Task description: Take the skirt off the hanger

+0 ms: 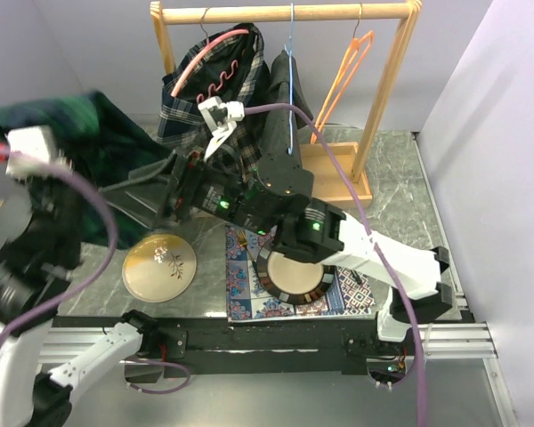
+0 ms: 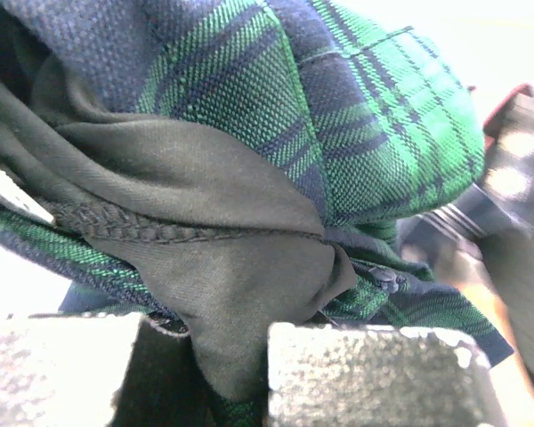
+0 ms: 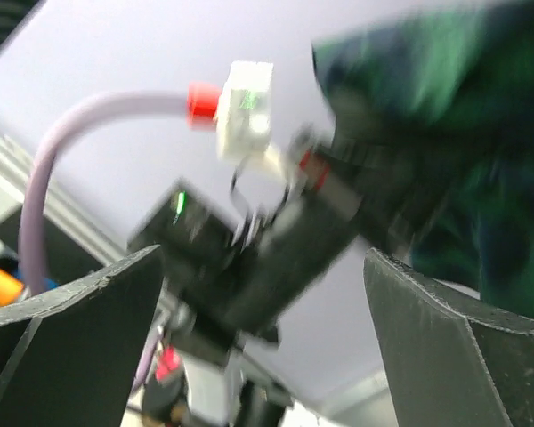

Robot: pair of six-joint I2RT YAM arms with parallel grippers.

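skirt (image 1: 93, 133) held up at far left, well apart from the rack (image 1: 249, 13), likely off any hanger (too blurry to confirm). left fingers (image 2: 383, 374) clamped on its fabric, so left arm is nearer. right fingers (image 3: 71, 329) apart, empty, skirt to their upper right.

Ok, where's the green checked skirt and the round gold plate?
green checked skirt (image 2: 365, 116): left wrist view, on its plaid outer cloth.
round gold plate (image 1: 160, 265): top external view, on its middle.

The grey table (image 1: 400, 209) carries a gold plate (image 1: 160, 267) near its front edge, a patterned mat (image 1: 242, 289) beside it, and a wooden rack (image 1: 347, 182) toward the back.
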